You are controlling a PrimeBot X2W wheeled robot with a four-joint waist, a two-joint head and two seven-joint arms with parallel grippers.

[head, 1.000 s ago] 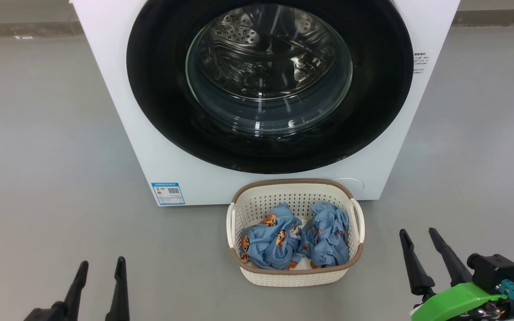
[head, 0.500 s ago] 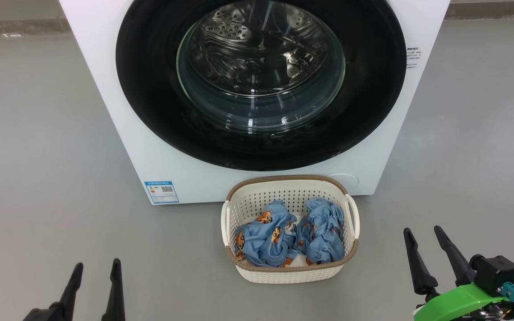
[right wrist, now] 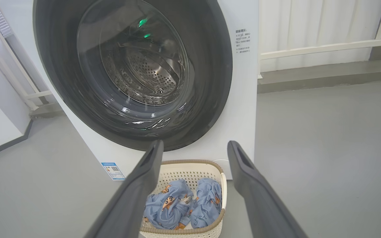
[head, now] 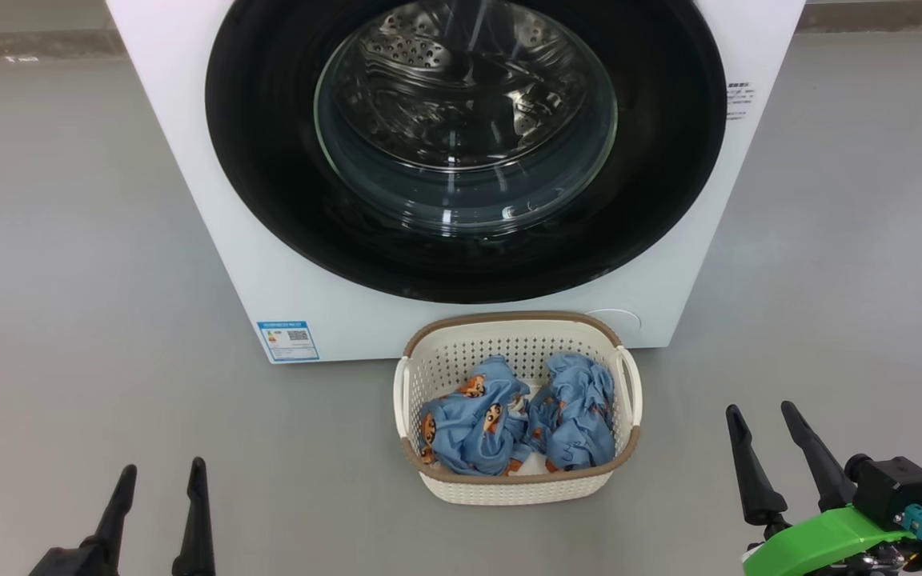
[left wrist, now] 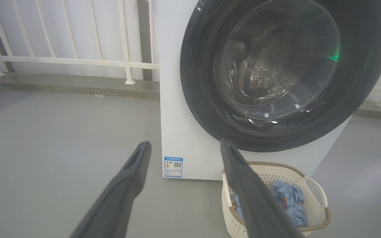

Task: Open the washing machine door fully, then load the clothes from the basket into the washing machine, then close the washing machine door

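Left jaws spread wide, nothing between them. Two dark fingers (left wrist: pixel 127 185) rise from the bottom edge, over grey floor (left wrist: pixel 61 132). Washer (left wrist: pixel 174 132) ahead, white, door (left wrist: pixel 197 82) shut flat on its front, steel drum seen through the glass. Blue-white label (left wrist: pixel 173 167) low on the front. Basket (left wrist: pixel 316 191) on the floor just before the washer, partly behind the right finger, blue clothes (left wrist: pixel 288 198) inside. White railing (left wrist: pixel 78 61) behind, left.

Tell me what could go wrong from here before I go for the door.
The basket sits close to the washing machine, below the closed washing machine door; an arm reaching in may knock it. The door's glossy rim shows no clear handle, so fingers could slip. The clothes touch and may lift together.
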